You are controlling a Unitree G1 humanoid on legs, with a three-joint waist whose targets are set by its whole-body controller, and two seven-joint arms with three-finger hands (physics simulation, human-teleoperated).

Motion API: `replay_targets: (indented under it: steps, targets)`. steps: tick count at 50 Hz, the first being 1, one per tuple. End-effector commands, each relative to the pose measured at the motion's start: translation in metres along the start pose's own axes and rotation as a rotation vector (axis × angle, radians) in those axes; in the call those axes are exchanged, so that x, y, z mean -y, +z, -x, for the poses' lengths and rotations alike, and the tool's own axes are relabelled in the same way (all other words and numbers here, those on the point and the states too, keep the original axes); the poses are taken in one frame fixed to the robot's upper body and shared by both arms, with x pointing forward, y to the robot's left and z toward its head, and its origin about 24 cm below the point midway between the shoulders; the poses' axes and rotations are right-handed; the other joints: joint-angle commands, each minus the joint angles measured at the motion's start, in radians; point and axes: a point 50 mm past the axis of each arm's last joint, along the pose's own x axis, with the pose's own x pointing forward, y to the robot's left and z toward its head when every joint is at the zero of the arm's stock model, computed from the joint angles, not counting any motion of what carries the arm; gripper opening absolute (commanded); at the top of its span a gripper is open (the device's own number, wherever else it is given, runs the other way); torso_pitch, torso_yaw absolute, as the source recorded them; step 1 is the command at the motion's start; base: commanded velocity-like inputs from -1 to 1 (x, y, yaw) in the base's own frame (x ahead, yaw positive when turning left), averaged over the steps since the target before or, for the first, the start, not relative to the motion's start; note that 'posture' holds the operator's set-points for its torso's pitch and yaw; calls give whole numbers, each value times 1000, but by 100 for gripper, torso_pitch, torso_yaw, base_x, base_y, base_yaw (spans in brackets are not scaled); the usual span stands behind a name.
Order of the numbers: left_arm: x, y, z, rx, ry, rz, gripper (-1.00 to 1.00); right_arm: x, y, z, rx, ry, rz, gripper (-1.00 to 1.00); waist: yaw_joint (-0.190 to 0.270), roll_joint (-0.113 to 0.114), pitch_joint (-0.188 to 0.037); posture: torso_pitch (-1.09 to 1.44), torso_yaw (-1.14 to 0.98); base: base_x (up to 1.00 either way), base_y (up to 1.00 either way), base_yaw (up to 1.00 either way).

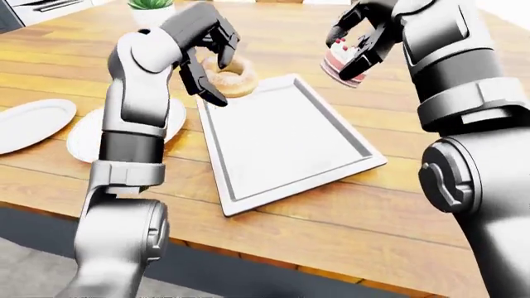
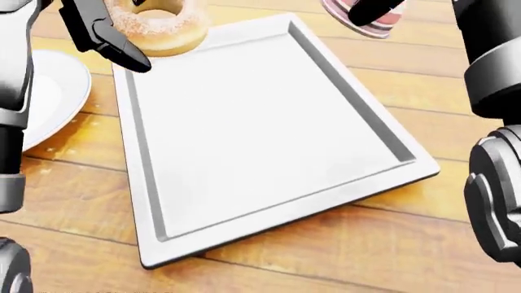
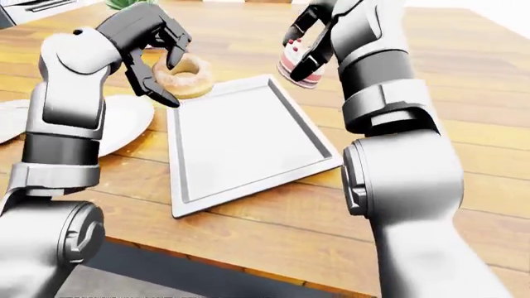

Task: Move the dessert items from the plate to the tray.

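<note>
A sugared donut [image 1: 232,81] hangs in the air over the top-left corner of the white tray [image 2: 261,122], with my left hand [image 1: 217,69] shut on it. A pink-and-white cake slice [image 1: 341,63] with red topping is held above the wood just beyond the tray's top-right edge, and my right hand [image 1: 358,38] is shut on it. The tray's floor is bare. The round white plate [image 2: 51,97] lies left of the tray, partly hidden behind my left arm, and its visible part carries nothing.
Everything rests on a wooden table [image 1: 348,211], whose near edge runs along the bottom of the left-eye view. A second white plate [image 1: 29,124] sits further left. A potted plant [image 1: 151,7] stands at the top.
</note>
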Motion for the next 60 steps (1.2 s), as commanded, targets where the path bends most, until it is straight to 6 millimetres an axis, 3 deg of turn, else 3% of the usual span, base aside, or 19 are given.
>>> replay_targets:
  steps: [1, 11, 18, 20, 23, 24, 26, 29, 31, 32, 37, 43, 53, 60]
  targets:
    - [-4, 17, -2, 69, 33, -30, -100, 18, 28, 17, 108, -99, 50, -100, 1, -3, -38, 0, 0, 0, 0, 0]
    - [35, 13, -15, 88, -45, -1, -100, 20, 36, 20, 121, -106, 57, -100, 0, -4, -37, 0, 0, 0, 0, 0]
    - [50, 8, -16, 85, -75, 7, -94, 18, 39, 20, 128, -95, 48, -100, 0, -10, -39, 0, 0, 0, 0, 0]
    - [51, 7, -15, 84, -77, 9, -73, 18, 39, 20, 128, -94, 44, -100, 0, -10, -40, 0, 0, 0, 0, 0]
    - [52, 1, -13, 63, -89, -6, -61, 18, 39, 20, 129, -95, 47, -100, 1, -10, -40, 0, 0, 0, 0, 0]
    - [53, -1, -13, 53, -94, -7, -47, 18, 39, 20, 129, -97, 49, -100, 1, -9, -40, 0, 0, 0, 0, 0]
    - [54, -5, -12, 36, -103, -25, -46, 17, 39, 19, 128, -92, 52, -100, 1, -9, -40, 0, 0, 0, 0, 0]
    - [55, -7, -11, 26, -109, -28, -15, 17, 39, 20, 127, -91, 53, -100, 1, -8, -40, 0, 0, 0, 0, 0]
    - [55, -7, -11, 24, -106, -31, 29, 18, 40, 20, 129, -94, 42, -100, 1, -8, -41, 0, 0, 0, 0, 0]
    - [55, -8, -11, 22, -105, -34, 100, 18, 40, 20, 129, -92, 47, -100, 1, -8, -41, 0, 0, 0, 0, 0]
    - [54, -9, -11, 13, -106, -47, 100, 18, 39, 20, 128, -93, 46, -100, 2, -9, -41, 0, 0, 0, 0, 0]
    - [34, -8, -8, -6, -48, -89, 100, 17, 38, 19, 125, -88, 53, -100, 2, -8, -41, 0, 0, 0, 0, 0]
    - [-48, -4, 22, -44, 172, -61, 100, 4, 36, 11, 130, -18, 170, -100, -5, 2, -37, 0, 0, 0, 0, 0]
    - [-68, -2, 39, -39, 253, -65, 100, -16, 35, 3, 139, 42, 302, -100, -6, 12, -34, 0, 0, 0, 0, 0]
